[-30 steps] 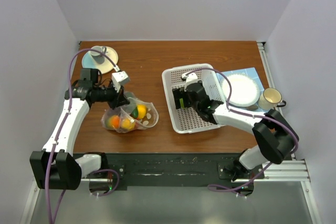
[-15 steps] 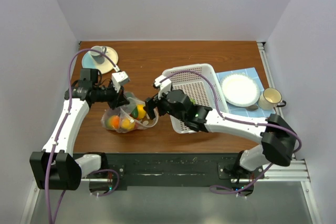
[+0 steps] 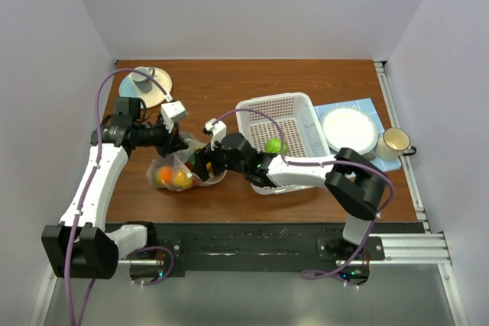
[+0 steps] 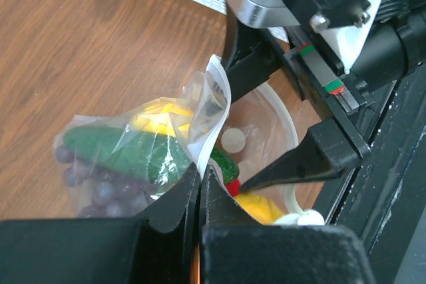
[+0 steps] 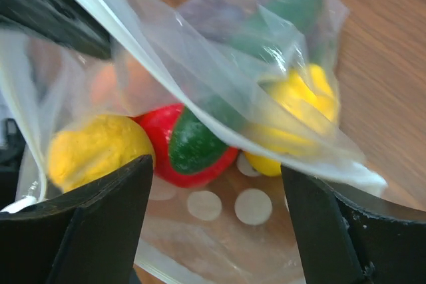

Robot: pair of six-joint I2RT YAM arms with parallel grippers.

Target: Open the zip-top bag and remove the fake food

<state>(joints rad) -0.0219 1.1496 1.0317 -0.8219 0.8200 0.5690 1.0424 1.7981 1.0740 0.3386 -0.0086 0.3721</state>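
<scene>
Left claw (image 4: 200,176) pinches the rim of the clear dotted plastic zip-top bag (image 4: 206,108), while right claw (image 5: 216,184) gapes wide in its mouth over colourful plastic fake food (image 5: 100,144).

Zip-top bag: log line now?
left gripper shut on zip-top bag rim | right gripper open at its mouth | fake food inside

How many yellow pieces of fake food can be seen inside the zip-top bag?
2. One yellow piece lies at the zip-top bag's mouth, beside the red piece; the other yellow piece lies deeper, beside the dark green cucumber. More may be hidden.
</scene>
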